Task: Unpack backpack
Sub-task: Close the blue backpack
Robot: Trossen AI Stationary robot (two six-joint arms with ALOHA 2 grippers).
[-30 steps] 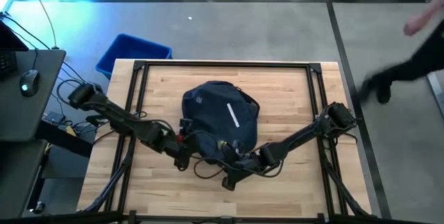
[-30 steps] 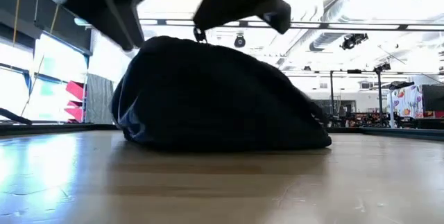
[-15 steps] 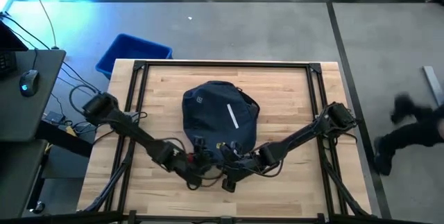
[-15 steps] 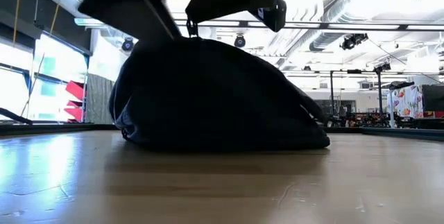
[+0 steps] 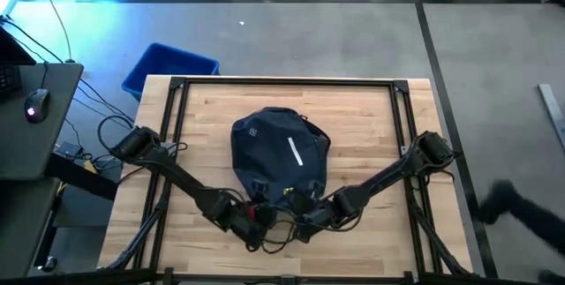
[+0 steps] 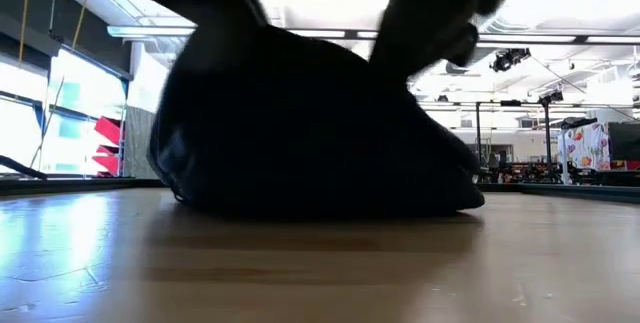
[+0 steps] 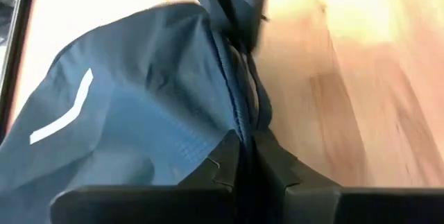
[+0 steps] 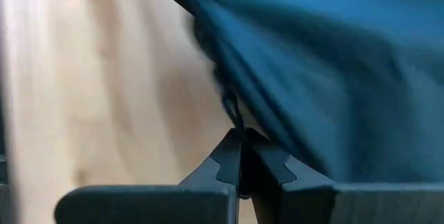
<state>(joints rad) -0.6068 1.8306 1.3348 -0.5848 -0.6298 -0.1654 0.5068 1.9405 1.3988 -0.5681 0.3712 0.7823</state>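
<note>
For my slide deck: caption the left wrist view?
Left gripper shut on the navy backpack at its zipper seam, wooden table beside.

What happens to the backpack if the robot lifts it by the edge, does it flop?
Probably flops: the backpack is soft, creased fabric slumped on the table. It likely sags from the pinching left gripper and right gripper, and won't roll.

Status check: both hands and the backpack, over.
Left hand shut on backpack zipper edge. Right hand pinched shut on a zipper pull. Nothing in the way.
</note>
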